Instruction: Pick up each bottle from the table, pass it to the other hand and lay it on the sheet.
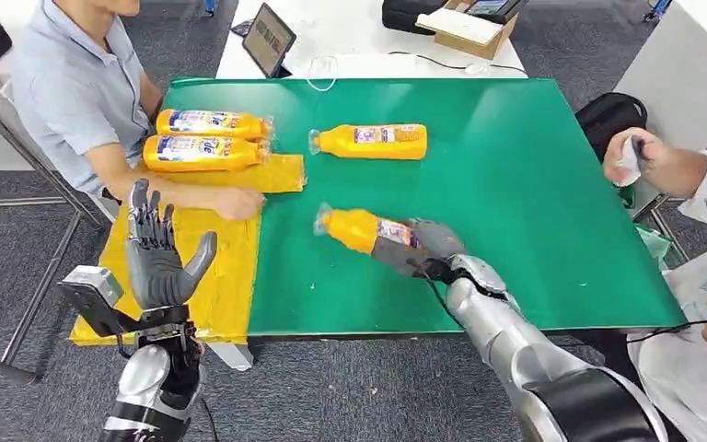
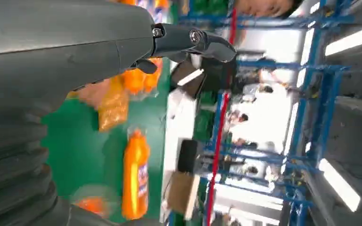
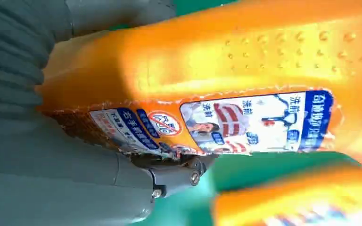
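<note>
Orange plastic marks every bottle on the green table (image 1: 534,184). Head view: the right hand (image 1: 421,250) is wrapped around the base end of the near bottle (image 1: 361,229), which is held above the table, cap pointing toward the yellow sheet (image 1: 226,276). The left hand (image 1: 156,253) is raised upright over the sheet, fingers spread, holding nothing. Two bottles already lie side by side on the far sheet (image 1: 281,173), and another bottle (image 1: 370,141) waits on bare table beyond. A person's hand (image 1: 237,203) rests where the two sheets meet. Judgement: the pick-up step is done, and the next move calls for carriage leftward to the waiting palm. Open room lies between the hands, though the person's hand sits close to that path. Left wrist view: the left hand's thumb (image 2: 188,40) stands clear of anything, and the far bottle (image 2: 135,176) shows on the green. Right wrist view: the held bottle (image 3: 245,70) is pressed against the ribbed cover, its label (image 3: 259,122) facing the camera, a finger (image 3: 174,176) closed beneath it.
</note>
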Controlling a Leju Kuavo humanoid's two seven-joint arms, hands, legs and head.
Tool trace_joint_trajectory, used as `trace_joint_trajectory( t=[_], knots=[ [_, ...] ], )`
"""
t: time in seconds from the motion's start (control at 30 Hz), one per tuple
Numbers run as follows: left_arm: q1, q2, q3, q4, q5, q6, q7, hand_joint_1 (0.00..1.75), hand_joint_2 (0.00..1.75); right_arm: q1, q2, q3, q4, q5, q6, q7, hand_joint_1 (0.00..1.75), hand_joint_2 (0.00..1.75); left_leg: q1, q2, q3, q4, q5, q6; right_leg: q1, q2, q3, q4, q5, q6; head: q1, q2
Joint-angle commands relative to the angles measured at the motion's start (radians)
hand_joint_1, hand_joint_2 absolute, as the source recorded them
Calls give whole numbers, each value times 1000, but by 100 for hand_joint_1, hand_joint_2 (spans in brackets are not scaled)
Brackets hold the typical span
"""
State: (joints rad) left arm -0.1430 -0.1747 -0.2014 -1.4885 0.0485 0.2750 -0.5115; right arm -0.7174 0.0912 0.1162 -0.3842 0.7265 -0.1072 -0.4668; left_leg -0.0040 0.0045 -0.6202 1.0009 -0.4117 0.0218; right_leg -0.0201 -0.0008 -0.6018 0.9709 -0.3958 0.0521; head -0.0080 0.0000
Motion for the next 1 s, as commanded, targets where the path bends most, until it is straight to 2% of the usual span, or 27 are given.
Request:
trace_joint_trajectory(
  t=[0.03,0.17,0.2,0.23,0.3,0.37,0.5,0.57,0.7,0.77,0.83,1.0],
  knots=[
    [93,-13,-149,241,43,-146,15,0,175,270,125,-46,-591,-393,-77,-152,175,175,1,-1,7,-4,-2,-2,1,0,6,-2,-2,-3,0,0],
    [123,1,-176,199,-34,-117,-32,0,175,350,110,41,-743,-488,-133,-152,171,175,2,-3,8,-1,-5,-2,2,-1,9,-2,-6,-3,0,0],
    [126,3,-180,185,-48,-118,-36,0,175,360,113,51,-755,-504,-147,-161,175,175,1,-5,1,-2,-1,-1,1,-2,2,-2,-3,-1,0,0],
    [130,4,-182,176,-57,-117,-39,0,175,361,113,64,-756,-511,-151,-165,175,175,2,-5,2,-1,-3,-1,1,-3,4,-1,-4,-2,1,0],
    [131,10,-198,150,-86,-121,-57,0,175,359,123,98,-740,-509,-159,-168,175,175,2,-4,3,1,-5,-2,1,-1,5,1,-6,-3,0,0],
    [134,17,-212,125,-106,-129,-83,0,175,321,113,173,-643,-503,-126,-152,175,175,1,-3,-1,1,-4,-2,1,0,1,1,-5,-3,0,0],
    [137,16,-211,115,-105,-129,-83,0,175,302,121,182,-591,-510,-149,-172,175,175,1,-2,-5,0,-2,-1,1,0,-3,0,-2,-2,0,0],
    [132,18,-214,99,-127,-108,-131,0,175,274,112,259,-522,-461,-103,-154,175,175,1,-3,-3,0,-2,-2,1,0,-2,0,-3,-3,0,0],
    [110,-19,-181,52,-40,-58,-146,0,175,253,194,406,-338,-366,-117,-211,175,175,1,1,-4,0,-2,-2,1,3,-3,0,-2,-2,0,0],
    [100,-24,-175,56,-4,-54,-126,0,175,267,213,450,-318,-340,-153,-231,175,175,2,1,-3,0,-3,-2,2,4,-2,0,-2,-3,0,0],
    [83,-28,-179,85,123,-111,-68,0,175,288,191,563,-356,-317,-222,-231,175,175,2,-1,-1,-1,-3,-2,2,2,0,1,-3,-3,0,0],
    [77,-23,-187,104,138,-122,-67,0,175,288,177,586,-364,-329,-239,-231,175,175,2,-4,-4,-1,-1,-1,1,-1,-2,0,-3,-2,0,0]
  ],
)
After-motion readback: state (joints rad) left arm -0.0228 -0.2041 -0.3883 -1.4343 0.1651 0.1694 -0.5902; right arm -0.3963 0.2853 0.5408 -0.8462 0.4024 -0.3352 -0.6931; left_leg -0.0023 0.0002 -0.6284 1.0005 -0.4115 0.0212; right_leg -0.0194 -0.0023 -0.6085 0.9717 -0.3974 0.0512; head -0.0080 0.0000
